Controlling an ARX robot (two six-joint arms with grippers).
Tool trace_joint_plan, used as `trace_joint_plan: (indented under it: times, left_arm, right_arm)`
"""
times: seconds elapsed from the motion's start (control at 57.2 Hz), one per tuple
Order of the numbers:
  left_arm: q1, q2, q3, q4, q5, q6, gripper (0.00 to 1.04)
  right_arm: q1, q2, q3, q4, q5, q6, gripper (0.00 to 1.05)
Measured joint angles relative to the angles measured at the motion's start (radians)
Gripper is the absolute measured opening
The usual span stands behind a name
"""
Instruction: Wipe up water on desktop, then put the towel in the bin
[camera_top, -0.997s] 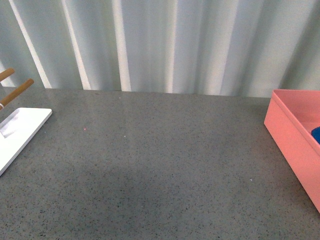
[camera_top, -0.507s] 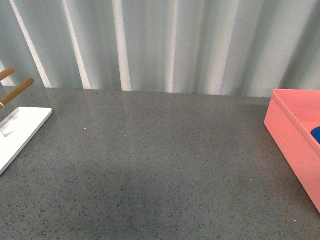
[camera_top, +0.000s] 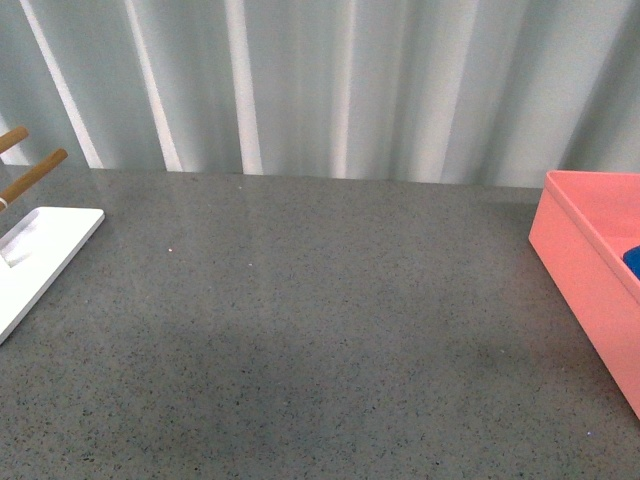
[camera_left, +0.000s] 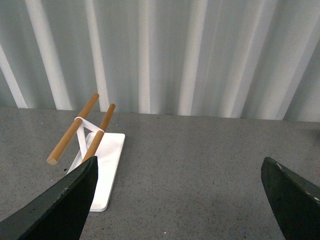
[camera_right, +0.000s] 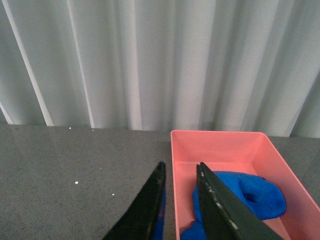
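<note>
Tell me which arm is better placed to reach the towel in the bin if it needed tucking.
Right. Its gripper hangs by the bin holding the towel; the left gripper faces the wooden-rod rack instead.

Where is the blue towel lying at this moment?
The towel lies bunched inside the pink bin on the right side of the desktop; the front view shows only a blue sliver at the right edge.

No text, label, brand, number or sign is readable in any view.
</note>
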Motion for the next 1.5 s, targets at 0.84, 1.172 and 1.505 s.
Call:
trace_joint_plan:
  times: [0.84,1.172,1.505]
  left_arm:
    - [0.0,0.0,0.0,0.0,0.0,0.0,0.98]
    - [0.0,-0.001,0.0,0.0,0.0,0.0,0.98]
    - [0.0,-0.001,0.0,0.0,0.0,0.0,0.98]
  right_arm:
    - [0.001,-0.292,-0.154,-0.094,0.003,0.005,0.03]
    - [0.001,-0.486,-0.154,-0.293,0.006,0.01,0.03]
    - [0.001,-0.486,-0.154,-0.294,0.006,0.01,0.03]
